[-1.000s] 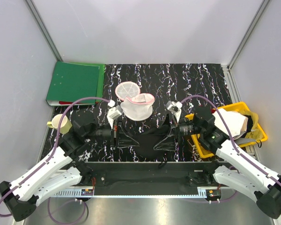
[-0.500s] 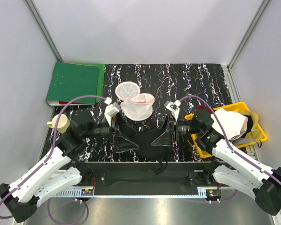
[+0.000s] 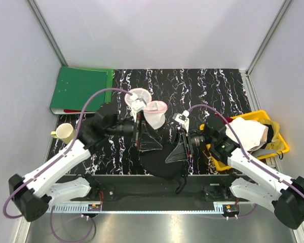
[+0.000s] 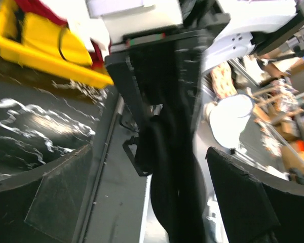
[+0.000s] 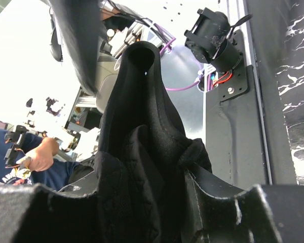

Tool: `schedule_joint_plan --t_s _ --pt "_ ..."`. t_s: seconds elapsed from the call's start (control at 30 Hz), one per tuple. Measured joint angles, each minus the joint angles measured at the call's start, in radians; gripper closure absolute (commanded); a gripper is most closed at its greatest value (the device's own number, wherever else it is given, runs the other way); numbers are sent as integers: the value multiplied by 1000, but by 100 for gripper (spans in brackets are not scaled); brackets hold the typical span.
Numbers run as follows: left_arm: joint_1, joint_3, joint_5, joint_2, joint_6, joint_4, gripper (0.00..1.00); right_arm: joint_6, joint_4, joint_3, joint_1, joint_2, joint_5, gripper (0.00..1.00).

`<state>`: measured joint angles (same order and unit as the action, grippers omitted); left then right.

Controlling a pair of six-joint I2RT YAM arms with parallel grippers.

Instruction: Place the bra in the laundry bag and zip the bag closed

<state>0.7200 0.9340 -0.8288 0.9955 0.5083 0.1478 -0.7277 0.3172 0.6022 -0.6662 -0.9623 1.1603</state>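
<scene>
1. The left gripper point(image 3: 147, 137) is hovering with its jaws spread wide, pinching nothing, and black cloth is showing in the gap.
2. The laundry bag point(image 3: 155, 115) is sitting at that gripper's 1 o'clock, pink rim facing up.
3. The bra point(image 3: 159, 161) is drooping outside the bag, at its 6 o'clock.
4. The right gripper point(image 3: 178, 149) is clamping bunched bra cloth.
5. The yellow basket point(image 3: 219, 161) is waiting at its 3 o'clock.
</scene>
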Motion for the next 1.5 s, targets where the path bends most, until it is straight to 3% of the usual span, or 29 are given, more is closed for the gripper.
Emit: schedule_joint_plan --t_s 0.13,0.3,0.43,0.5,0.7,0.73,0.93,0.97,1.07,1.23,1.5 --pt "33 -16 -34 68 50 -51 5 13 -29 16 -2 -13 11 100" --pt "65 -25 -77 87 123 -161 35 31 -59 31 -19 -37 10 100" --pt "86 -25 -88 123 157 -211 49 44 -82 39 -34 -46 10 100" --pt "92 -25 -88 135 167 -220 51 50 -84 44 -39 -46 11 100" --pt "99 -28 -94 137 187 -240 94 55 -99 54 -45 -45 11 100" --pt "100 -28 -97 137 193 -244 100 56 -103 56 -47 -45 11 91" --pt "103 -27 -98 124 185 -232 100 81 -154 70 -50 -41 1 35" --pt "93 -26 -89 109 171 -198 100 93 -183 79 -51 -40 -15 19" --pt "32 -27 -72 49 147 -91 100 140 -264 87 -51 -8 -96 0" --pt "-179 -57 -77 -60 137 -10 100 184 -353 74 -52 112 -275 0" --pt "-314 -16 -32 -123 4 254 100 217 -600 82 -52 180 -567 0"
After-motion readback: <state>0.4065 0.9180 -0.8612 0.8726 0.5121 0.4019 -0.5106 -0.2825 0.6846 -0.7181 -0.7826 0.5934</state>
